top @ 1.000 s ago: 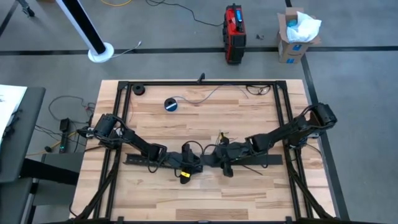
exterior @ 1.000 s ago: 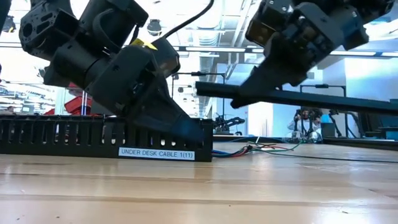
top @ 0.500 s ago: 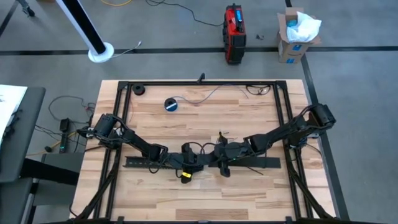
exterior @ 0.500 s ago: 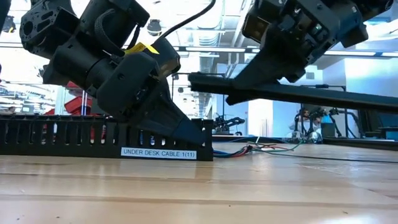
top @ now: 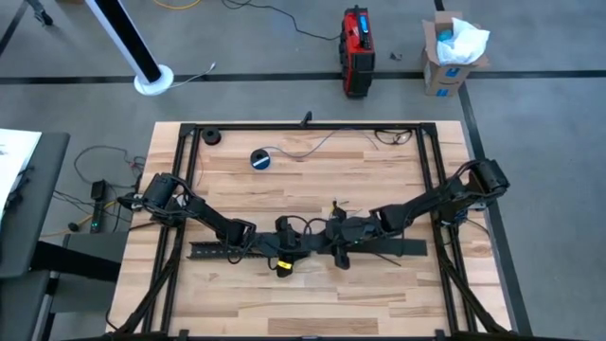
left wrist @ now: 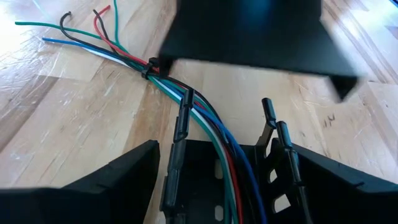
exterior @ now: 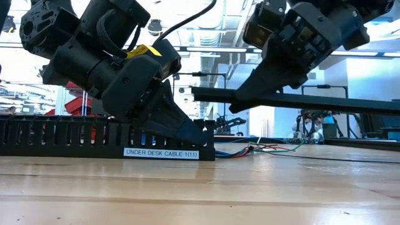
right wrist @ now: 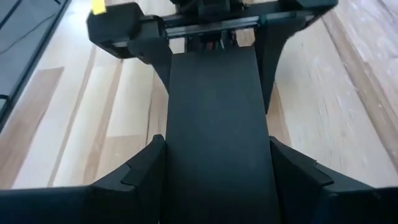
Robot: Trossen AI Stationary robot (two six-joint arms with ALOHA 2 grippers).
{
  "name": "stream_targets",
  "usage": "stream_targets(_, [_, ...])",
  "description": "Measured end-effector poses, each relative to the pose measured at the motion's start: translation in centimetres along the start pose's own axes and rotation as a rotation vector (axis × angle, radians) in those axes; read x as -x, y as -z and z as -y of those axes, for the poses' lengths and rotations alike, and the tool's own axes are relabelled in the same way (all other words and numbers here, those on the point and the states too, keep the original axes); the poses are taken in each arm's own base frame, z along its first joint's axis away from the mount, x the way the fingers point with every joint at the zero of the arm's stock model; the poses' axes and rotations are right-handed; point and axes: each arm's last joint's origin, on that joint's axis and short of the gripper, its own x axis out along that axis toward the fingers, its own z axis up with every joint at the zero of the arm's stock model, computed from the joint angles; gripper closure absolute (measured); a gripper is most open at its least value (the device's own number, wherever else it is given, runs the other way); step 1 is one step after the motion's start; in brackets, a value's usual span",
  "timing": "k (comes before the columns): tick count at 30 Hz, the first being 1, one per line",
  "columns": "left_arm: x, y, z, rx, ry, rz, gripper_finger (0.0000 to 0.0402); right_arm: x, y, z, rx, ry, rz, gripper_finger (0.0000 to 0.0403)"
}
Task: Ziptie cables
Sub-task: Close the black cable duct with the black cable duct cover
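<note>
A black slotted tray (top: 213, 248) labelled "UNDER DESK CABLE" (exterior: 161, 153) lies on the table left of centre. The cables (left wrist: 124, 53), green, red, white, blue and black wires, run out of its open end. A black ziptie (left wrist: 149, 67) bundles them just past that end. My left gripper (top: 289, 248) sits at that end of the tray, shut on it. My right gripper (top: 333, 248) faces it, shut on a flat black cover strip (exterior: 312, 101). The strip hangs above the table, with its free end over the tray's end. My left gripper holds the tray's open end between its two fingers, one on each outer side wall (left wrist: 177, 143). The fingers slant down from the table's left. The tray rests flat on the table. My right gripper pinches the cover strip by its two long edges (right wrist: 163, 149), close to the strip's left end. The fingers slant down from the table's right, and the strip runs on ahead between them. The strip is lifted clear and lies about level.
A blue-and-black tape roll (top: 261, 158) lies at the far left of the table. A black frame rail (top: 303, 126) borders the table's far edge and sides. Loose wire ends (top: 336, 204) lie behind the grippers. People (exterior: 309, 122) stand in the room beyond.
My right gripper has moved a little toward the table's left with the cover strip. The strip's free end rose, then dropped back over the tray's end. The tray has slid slightly toward the right in my left gripper.
</note>
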Motion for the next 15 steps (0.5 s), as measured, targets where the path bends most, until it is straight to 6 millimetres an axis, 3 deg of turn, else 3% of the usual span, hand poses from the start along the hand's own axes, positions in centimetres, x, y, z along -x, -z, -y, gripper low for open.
stream_targets(15, [0.00,0.00,-0.04,-0.003,-0.013,0.003,0.0105,-0.66,0.20,0.86,0.030,-0.014,-0.021,0.0190])
